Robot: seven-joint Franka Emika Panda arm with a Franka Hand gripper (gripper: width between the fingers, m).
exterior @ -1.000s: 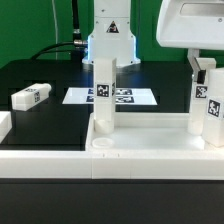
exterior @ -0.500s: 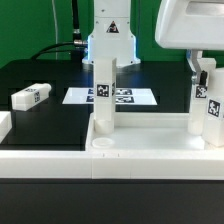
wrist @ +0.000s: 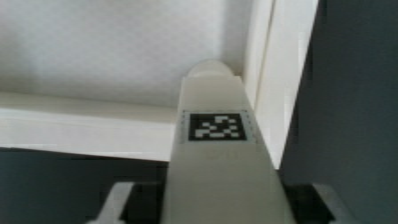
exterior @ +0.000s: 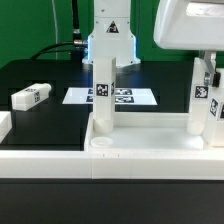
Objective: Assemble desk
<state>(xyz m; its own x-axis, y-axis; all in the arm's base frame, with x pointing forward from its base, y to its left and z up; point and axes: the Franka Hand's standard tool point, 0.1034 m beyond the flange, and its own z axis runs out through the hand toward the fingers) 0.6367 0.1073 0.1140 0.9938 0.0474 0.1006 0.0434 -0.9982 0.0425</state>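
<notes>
The white desk top lies rim up at the front. One square leg stands upright in its corner socket on the exterior view's left. My gripper is shut on a second tagged leg and holds it upright over the corner on the exterior view's right. In the wrist view the held leg runs out between my fingers towards the top's rimmed inner corner. I cannot see whether its lower end sits in the socket. A third leg lies loose on the black table at the exterior view's left.
The marker board lies flat behind the desk top, in front of the robot base. A long white rail runs along the front edge. A white piece shows at the far left edge.
My gripper has closed on the leg. The leg has turned, and the desk top has shifted slightly left in the exterior view.
</notes>
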